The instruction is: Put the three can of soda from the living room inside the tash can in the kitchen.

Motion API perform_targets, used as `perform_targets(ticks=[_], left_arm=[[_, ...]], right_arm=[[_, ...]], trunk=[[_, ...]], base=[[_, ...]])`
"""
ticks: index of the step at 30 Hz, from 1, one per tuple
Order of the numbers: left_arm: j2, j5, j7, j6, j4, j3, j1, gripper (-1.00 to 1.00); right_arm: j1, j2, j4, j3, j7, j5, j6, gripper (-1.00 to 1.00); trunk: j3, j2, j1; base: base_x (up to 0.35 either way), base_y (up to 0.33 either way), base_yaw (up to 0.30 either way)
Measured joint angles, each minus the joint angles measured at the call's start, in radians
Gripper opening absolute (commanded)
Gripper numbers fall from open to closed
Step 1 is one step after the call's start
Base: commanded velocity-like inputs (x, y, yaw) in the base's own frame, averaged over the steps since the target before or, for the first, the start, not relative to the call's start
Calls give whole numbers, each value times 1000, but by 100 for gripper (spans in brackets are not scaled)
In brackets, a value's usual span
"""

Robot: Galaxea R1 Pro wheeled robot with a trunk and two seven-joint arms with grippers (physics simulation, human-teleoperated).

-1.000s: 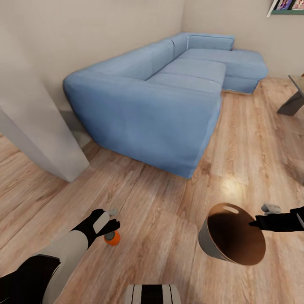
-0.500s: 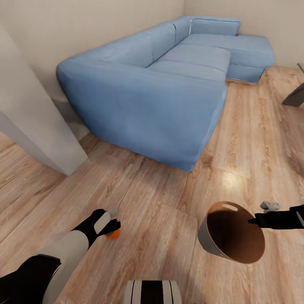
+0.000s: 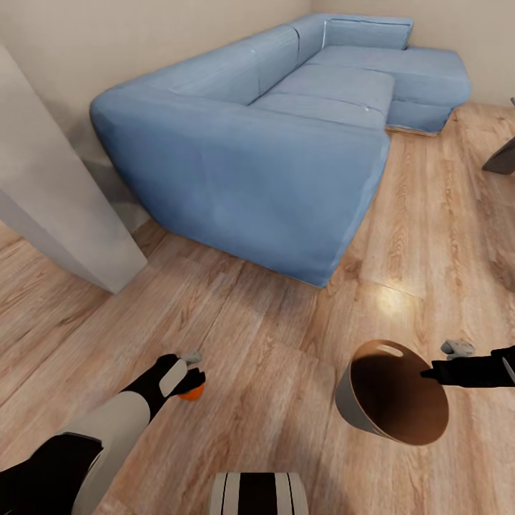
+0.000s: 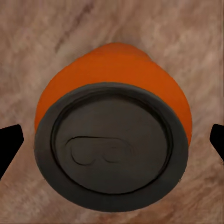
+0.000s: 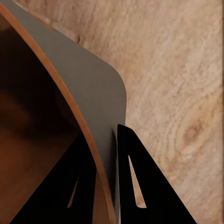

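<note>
Orange soda can is seen lower left, between the spread fingers of the left gripper. Trash can, lower right, tilted, is pinched at its rim by the right gripper.

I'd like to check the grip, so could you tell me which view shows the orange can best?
The left wrist view: the orange can shows end-on between the open fingertips. The head view shows a sliver behind the left gripper.

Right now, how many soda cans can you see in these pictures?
1. An orange can stands upright on the wood floor, under the left gripper, between its open fingers. Other cans may be out of view. The bucket held by the right gripper looks empty.
</note>
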Motion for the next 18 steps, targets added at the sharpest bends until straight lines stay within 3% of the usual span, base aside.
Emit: perform_targets(ticks=[6,7,18], left_arm=[[4,0,-1,-25,-1,0,11,100],[5,0,-2,-26,-1,0,11,-100],[-1,-20,-2,-31,6,1,23,-100]], right_arm=[[0,0,0,0,1,-4,2,-100],[0,0,0,0,0,-3,1,-100],[0,0,0,0,0,-2,1,-100]], trunk=[[0,0,0],[0,0,0],[4,0,-1]], base=[[0,0,0],[0,0,0],[0,0,0]])
